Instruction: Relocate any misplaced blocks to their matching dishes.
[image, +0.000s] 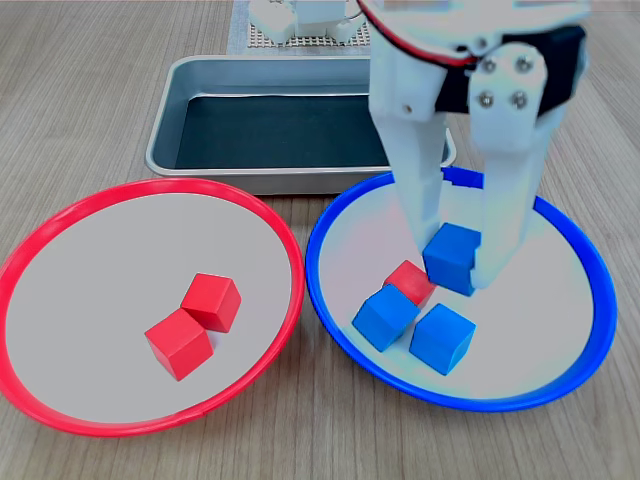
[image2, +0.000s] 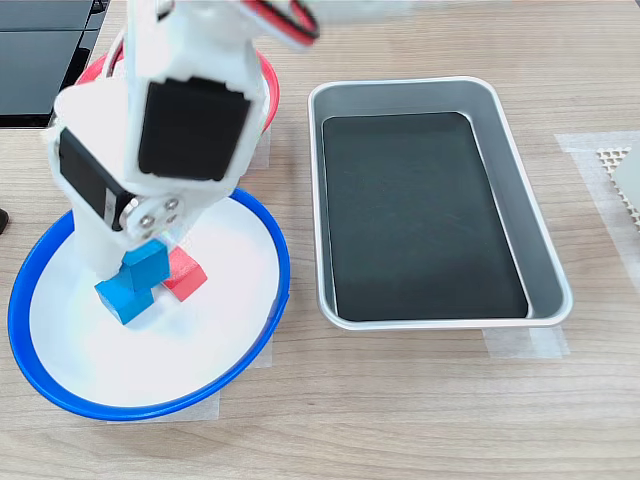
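Pale wooden table (image: 90, 90) fills both exterior views, with bits of clear tape on it. At the far side I see a grey metal tray (image: 200, 75). My gripper (image: 452, 262) pinches one blue cube (image: 452, 257) between its jaws, over the blue-rimmed plate (image: 575, 235). Under it sit two blue cubes (image: 385, 316) and one red cube (image: 410, 280). On the first exterior view's left, the red-rimmed plate (image: 60, 225) holds two red cubes (image: 195, 320), touching.
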